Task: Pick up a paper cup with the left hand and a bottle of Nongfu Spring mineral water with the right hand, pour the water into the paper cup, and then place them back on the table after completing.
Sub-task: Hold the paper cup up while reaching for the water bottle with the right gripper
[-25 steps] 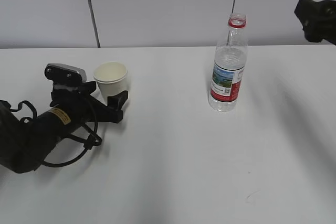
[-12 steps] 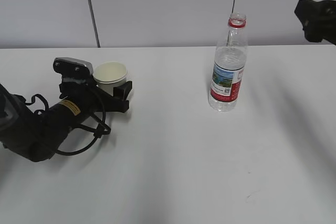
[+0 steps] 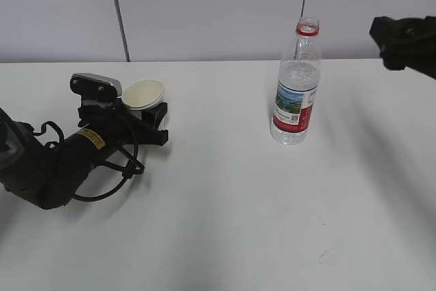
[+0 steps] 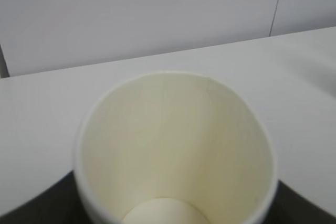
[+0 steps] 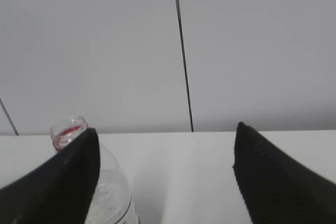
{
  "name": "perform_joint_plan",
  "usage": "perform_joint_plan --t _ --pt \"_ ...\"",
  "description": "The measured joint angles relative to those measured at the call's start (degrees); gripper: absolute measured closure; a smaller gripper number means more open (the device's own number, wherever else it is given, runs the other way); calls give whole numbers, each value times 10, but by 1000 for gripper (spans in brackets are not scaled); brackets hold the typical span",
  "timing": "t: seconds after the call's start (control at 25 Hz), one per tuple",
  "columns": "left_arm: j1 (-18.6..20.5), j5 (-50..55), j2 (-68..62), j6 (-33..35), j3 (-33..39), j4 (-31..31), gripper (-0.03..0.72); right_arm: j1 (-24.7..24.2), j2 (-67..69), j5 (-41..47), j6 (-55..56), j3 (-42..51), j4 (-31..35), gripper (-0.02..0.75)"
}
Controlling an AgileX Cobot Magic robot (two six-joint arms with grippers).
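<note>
The paper cup [image 3: 144, 93] is white and empty, near the table's back left, and its rim tilts. My left gripper [image 3: 151, 115], on the arm with the yellow sticker, is shut on the cup. In the left wrist view the cup [image 4: 173, 150] fills the frame, with black fingers [image 4: 31, 208] at its lower sides. The open Nongfu Spring bottle [image 3: 296, 93] stands upright at centre right, holding clear water [image 3: 298, 76]. My right gripper [image 3: 400, 40] hangs open and empty, high and right of the bottle. In the right wrist view [image 5: 165, 145] the bottle [image 5: 110, 192] shows behind its left finger.
The white table [image 3: 225, 202] has faint marks near the front right. A grey panelled wall [image 3: 204, 11] stands behind the table. Loose black cables [image 3: 122, 168] loop beside the left arm.
The left gripper moved forward around the cup and closed on it, and the cup now tilts. The right gripper has shifted a little left and down.
</note>
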State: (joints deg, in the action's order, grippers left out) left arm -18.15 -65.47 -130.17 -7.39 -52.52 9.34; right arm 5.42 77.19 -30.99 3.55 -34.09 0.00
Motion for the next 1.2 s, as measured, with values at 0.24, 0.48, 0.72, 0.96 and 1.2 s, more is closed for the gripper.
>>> perform_joint_plan --t 0.24,0.48,0.72,0.96,1.2 --pt "0 0 0 0 0 1 275 0 50 -14 0 0 -35 150" --pt "0 0 0 0 0 1 278 0 106 -103 0 15 -71 150" --pt "0 0 0 0 0 1 278 0 169 -215 13 38 -100 150" --pt "0 0 0 0 0 1 278 0 211 -251 27 39 -146 150" --pt "0 0 0 0 0 1 278 0 232 -262 29 39 -146 150"
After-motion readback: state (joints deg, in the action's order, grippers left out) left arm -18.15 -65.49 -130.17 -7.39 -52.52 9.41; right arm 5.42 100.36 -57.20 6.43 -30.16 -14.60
